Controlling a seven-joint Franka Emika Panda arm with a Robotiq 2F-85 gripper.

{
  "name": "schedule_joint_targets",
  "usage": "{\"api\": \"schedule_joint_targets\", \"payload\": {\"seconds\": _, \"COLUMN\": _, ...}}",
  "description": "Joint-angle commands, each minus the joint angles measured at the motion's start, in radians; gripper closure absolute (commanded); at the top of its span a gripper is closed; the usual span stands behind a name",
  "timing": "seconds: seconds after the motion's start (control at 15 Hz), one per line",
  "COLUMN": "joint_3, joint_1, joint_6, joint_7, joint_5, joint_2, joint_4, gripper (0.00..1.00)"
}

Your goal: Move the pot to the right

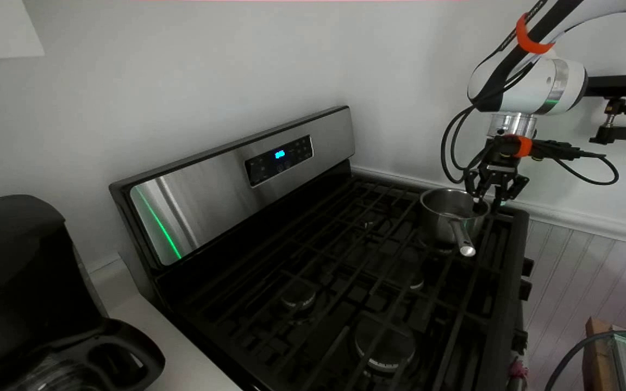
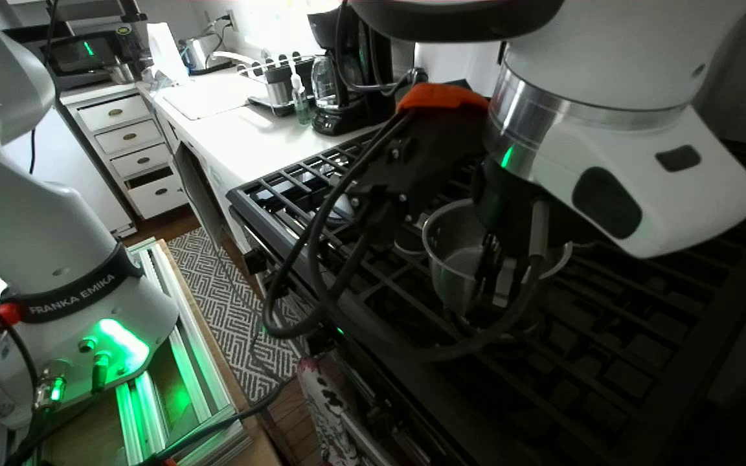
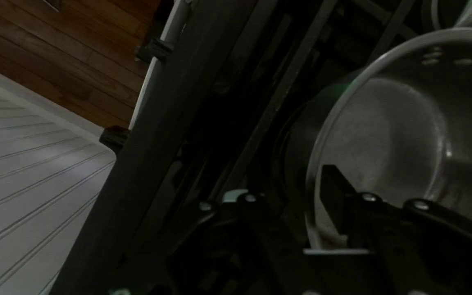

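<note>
The pot (image 1: 449,225) is a shiny silver saucepan standing upright on the stove grate near the wall end. Its handle (image 1: 462,239) points towards the camera in that exterior view. The pot also shows in an exterior view (image 2: 447,259), partly behind the arm, and in the wrist view (image 3: 367,131). My gripper (image 1: 488,203) points down at the pot's rim. In the wrist view the gripper (image 3: 291,180) is open astride the pot's wall. One dark finger is inside the pot, and the other is outside, with gaps to the wall. The outer fingertip is dark and hard to make out.
The black stove grate (image 1: 345,277) has burners (image 1: 383,345) beside the pot. The stove's control panel (image 1: 226,184) rises at the back. A wall (image 1: 405,108) stands close beyond the gripper. A coffee maker (image 1: 14,282) stands on the counter. Cables (image 2: 321,285) hang from the wrist.
</note>
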Motion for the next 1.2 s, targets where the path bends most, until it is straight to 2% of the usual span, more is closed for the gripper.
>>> {"api": "schedule_joint_targets", "payload": {"seconds": 0.0, "joint_3": 0.001, "joint_1": -0.013, "joint_6": -0.01, "joint_7": -0.022, "joint_5": 0.015, "joint_2": -0.024, "joint_4": -0.006, "gripper": 0.27}}
{"api": "schedule_joint_targets", "payload": {"seconds": 0.27, "joint_3": -0.003, "joint_1": -0.002, "joint_6": -0.027, "joint_7": 0.012, "joint_5": -0.002, "joint_2": -0.06, "joint_4": 0.003, "gripper": 0.0}}
{"api": "schedule_joint_targets", "payload": {"seconds": 0.47, "joint_3": -0.005, "joint_1": 0.023, "joint_6": -0.002, "joint_7": 0.068, "joint_5": -0.057, "joint_2": -0.117, "joint_4": 0.002, "gripper": 0.0}}
{"api": "schedule_joint_targets", "payload": {"seconds": 0.67, "joint_3": 0.005, "joint_1": 0.057, "joint_6": 0.037, "joint_7": 0.146, "joint_5": -0.16, "joint_2": -0.207, "joint_4": -0.01, "gripper": 0.0}}
{"api": "schedule_joint_targets", "payload": {"seconds": 0.93, "joint_3": 0.037, "joint_1": 0.086, "joint_6": 0.064, "joint_7": 0.247, "joint_5": -0.306, "joint_2": -0.308, "joint_4": -0.019, "gripper": 0.0}}
{"api": "schedule_joint_targets", "payload": {"seconds": 1.13, "joint_3": 0.067, "joint_1": 0.091, "joint_6": 0.058, "joint_7": 0.306, "joint_5": -0.374, "joint_2": -0.366, "joint_4": -0.024, "gripper": 0.0}}
